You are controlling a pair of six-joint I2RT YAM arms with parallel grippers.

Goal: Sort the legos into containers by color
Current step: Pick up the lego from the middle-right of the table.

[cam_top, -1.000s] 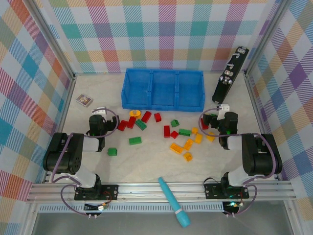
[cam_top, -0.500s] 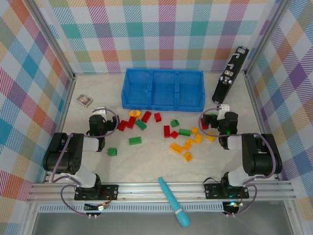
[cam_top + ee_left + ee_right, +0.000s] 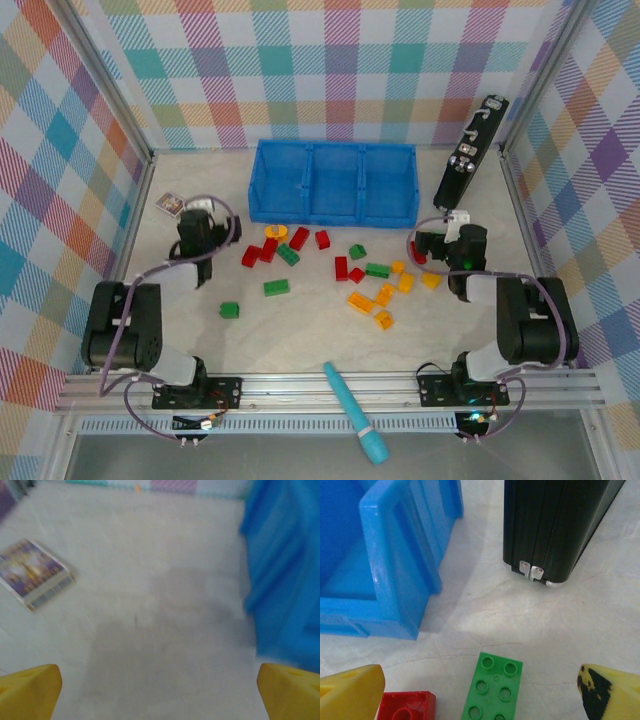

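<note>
Teal tool [image 3: 352, 415] lies at the near edge, not my concern. Both jaws are wide apart and hold nothing. Right jaws hang low over the tabletop [image 3: 300, 330]; a green brick [image 3: 492, 687] sits centred between the fingertips in its wrist view, with a red brick [image 3: 405, 705] just beside it. Left jaws sit over bare tabletop, a small card box [image 3: 35, 572] ahead-left, no brick under them. The legos [image 3: 341, 267] lie scattered mid-tabletop. The containers [image 3: 300, 205] beyond look empty from above, with the black device [image 3: 470, 150] at their right. I read this as the approach to the first pick. Next: drop the right jaws onto the green brick and close clear of the red one. The left arm needs to swing over to the bricks.
</note>
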